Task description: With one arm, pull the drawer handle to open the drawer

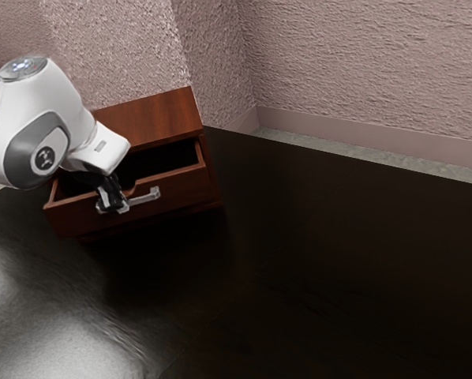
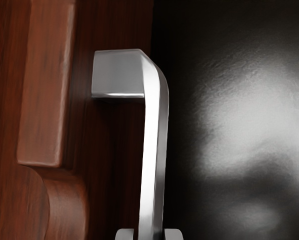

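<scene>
A small reddish-brown wooden cabinet (image 1: pixel 153 114) stands at the exterior view's left. Its drawer (image 1: pixel 185 185) is pulled partly out, with a dark gap showing behind the drawer front. A silver bar handle (image 1: pixel 144 197) runs across that front. My black gripper (image 1: pixel 110 204) is shut on the handle near its end toward the exterior view's left. In the wrist view the handle (image 2: pixel 155 150) runs along the drawer front (image 2: pixel 114 175) and down between my fingertips (image 2: pixel 123 234).
The cabinet rests on a dark glossy tabletop (image 1: pixel 315 268) that stretches far to the exterior view's right. Rough pinkish walls (image 1: pixel 362 55) with a baseboard rise behind it. My white arm (image 1: pixel 39 118) hangs over the cabinet's side toward the exterior view's left.
</scene>
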Motion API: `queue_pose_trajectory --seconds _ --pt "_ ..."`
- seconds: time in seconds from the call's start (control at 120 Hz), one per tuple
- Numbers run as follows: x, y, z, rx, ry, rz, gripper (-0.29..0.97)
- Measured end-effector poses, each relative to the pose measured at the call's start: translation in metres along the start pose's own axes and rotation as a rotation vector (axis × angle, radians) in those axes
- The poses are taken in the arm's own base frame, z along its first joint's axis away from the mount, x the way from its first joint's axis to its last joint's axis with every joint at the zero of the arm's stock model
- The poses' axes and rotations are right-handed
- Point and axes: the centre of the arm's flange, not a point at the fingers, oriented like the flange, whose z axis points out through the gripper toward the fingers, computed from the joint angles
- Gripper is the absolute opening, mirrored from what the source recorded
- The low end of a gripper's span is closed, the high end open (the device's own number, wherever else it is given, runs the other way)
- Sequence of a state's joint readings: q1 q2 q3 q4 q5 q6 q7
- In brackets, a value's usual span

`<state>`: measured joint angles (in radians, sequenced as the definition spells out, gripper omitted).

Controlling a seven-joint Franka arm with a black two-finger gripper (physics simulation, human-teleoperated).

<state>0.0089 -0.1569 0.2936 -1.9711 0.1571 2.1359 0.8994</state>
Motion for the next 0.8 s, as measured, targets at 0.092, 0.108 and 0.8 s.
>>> queue_pose_trajectory --seconds 0.092,0.108,0.8 --pt "0.001 0.009 -0.004 -0.004 0.008 0.011 -0.03" --pt "0.001 0.010 -0.004 -0.005 0.009 0.013 -0.03" --pt "0.001 0.110 -0.157 0.154 0.156 0.138 0.13"
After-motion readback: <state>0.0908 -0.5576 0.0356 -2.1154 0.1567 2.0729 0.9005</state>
